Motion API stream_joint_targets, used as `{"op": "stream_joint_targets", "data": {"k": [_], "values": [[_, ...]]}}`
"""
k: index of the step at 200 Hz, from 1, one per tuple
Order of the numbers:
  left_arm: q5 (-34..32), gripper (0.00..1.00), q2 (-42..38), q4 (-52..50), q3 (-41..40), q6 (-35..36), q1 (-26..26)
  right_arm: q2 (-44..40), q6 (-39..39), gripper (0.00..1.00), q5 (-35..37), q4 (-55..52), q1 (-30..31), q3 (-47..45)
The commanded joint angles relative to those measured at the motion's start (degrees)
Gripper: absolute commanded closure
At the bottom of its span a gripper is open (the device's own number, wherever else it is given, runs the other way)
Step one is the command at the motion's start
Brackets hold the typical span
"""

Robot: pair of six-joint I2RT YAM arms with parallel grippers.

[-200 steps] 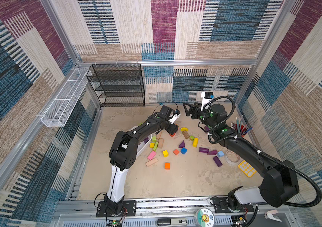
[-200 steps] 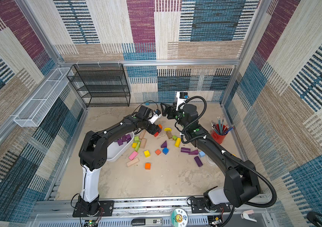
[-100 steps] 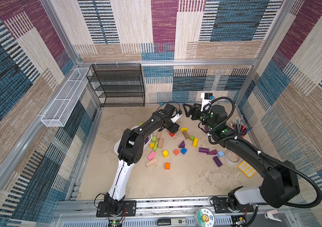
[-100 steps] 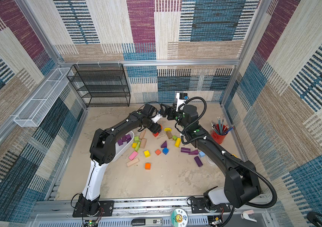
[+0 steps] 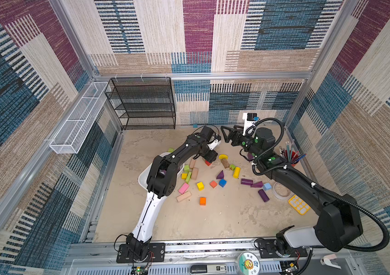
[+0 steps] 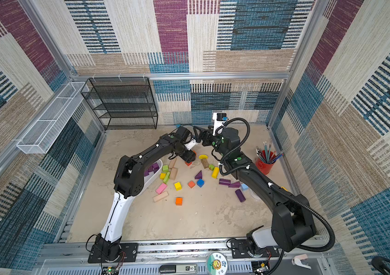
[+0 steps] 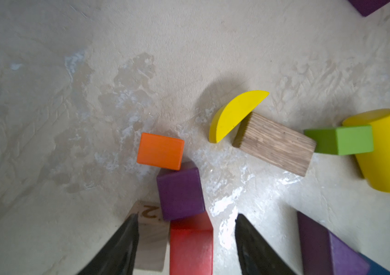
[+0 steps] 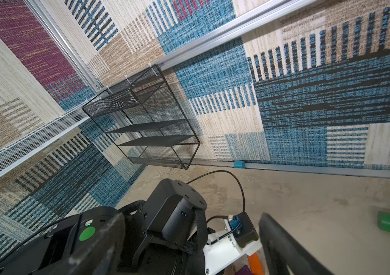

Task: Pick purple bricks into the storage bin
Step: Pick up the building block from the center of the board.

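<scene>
left tool (image 7: 186, 216) spread, tips flanking near edge of purple cube (image 7: 180, 192); orange cube (image 7: 160, 151) touches purple cube. right tool (image 8: 190, 215) spread, empty, raised well apart from purple cube.

I see 1 yellow half-disc (image 7: 234, 116) touching 1 end of a brown wooden block (image 7: 275, 144). A green block (image 7: 341, 140) lies between that block and a yellow cylinder (image 7: 389, 154). An orange block (image 7: 160, 151) lies nearby, and a pale block (image 7: 149, 228) is stamped 2. A black mesh rack (image 5: 145, 104) stands at the back wall, a white wire basket (image 5: 77, 121) hangs on the side wall, and a red cup (image 6: 264, 164) holds pencils.
</scene>
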Motion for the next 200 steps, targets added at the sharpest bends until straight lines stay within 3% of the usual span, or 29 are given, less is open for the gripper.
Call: {"op": "stream_joint_targets", "data": {"k": [1, 80, 200], "values": [[-0.73, 0.34, 1.11, -1.38, 1.75, 0.94, -0.37, 0.22, -0.09, 0.11, -1.01, 2.21, -0.04, -0.15], [-3.58, 0.37, 3.79, -2.68, 4.0, 1.73, -1.26, 0.4, -0.53, 0.11, -1.18, 2.34, -0.13, -0.32], [-4.38, 0.51, 5.79, -3.15, 6.6, 1.3, -1.7, 1.27, -0.27, 0.11, -2.32, 2.78, -0.13, -0.15]]}}
